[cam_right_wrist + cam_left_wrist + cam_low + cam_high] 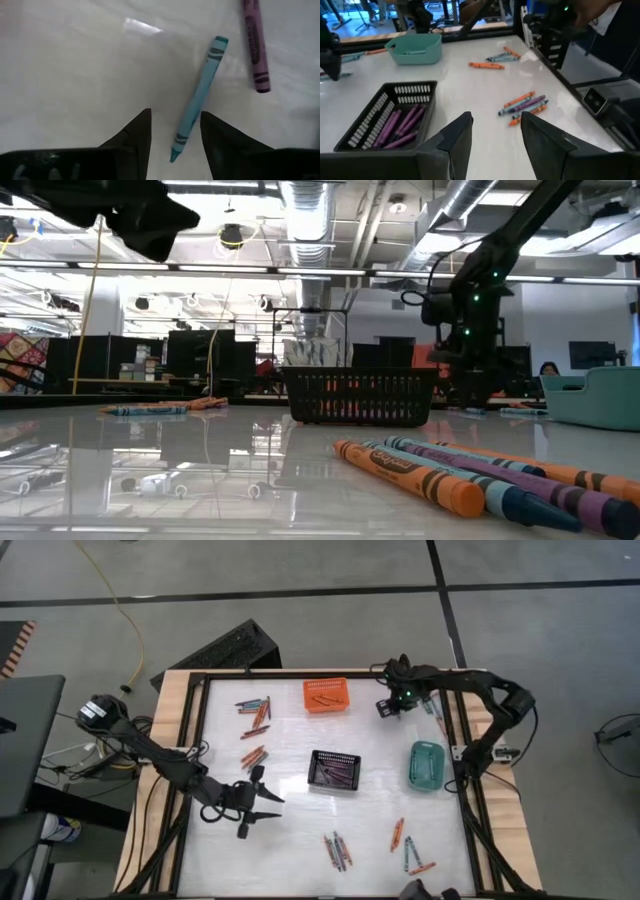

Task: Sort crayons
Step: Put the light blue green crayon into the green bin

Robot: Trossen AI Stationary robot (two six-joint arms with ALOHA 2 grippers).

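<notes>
- The right end effector (172, 132) hangs over the far right corner of the bench (290, 740), pointed straight down at a teal crayon (199, 104). Its two fingers stand parted with nothing between them, and the crayon's lower end lies in the gap, so I'd judge it is lining up to pinch that one.
- A purple crayon (256, 47) lies just beside the teal one but apart from it (close enough that a sloppy descent might nudge it).
- The left end effector (250, 808) sits at the near left of the bench, fingers open and holding nothing. It faces across toward the black basket (334, 770), which seems a waiting pose rather than a reach.
- The baskets look set out by colour: the black one in the middle already holds several purple crayons (402, 124), the orange basket (326, 696) at the far edge has a few orange sticks in it, and the teal basket (427, 766) stands on the right, handy for the arm now working over the teal crayon.
- Plenty is left loose: a mixed cluster (255, 710) at far left, another mixed cluster (337, 851) near the front edge, and more scattered crayons (410, 845) at front right. Sorting appears to be partway along, no more.
</notes>
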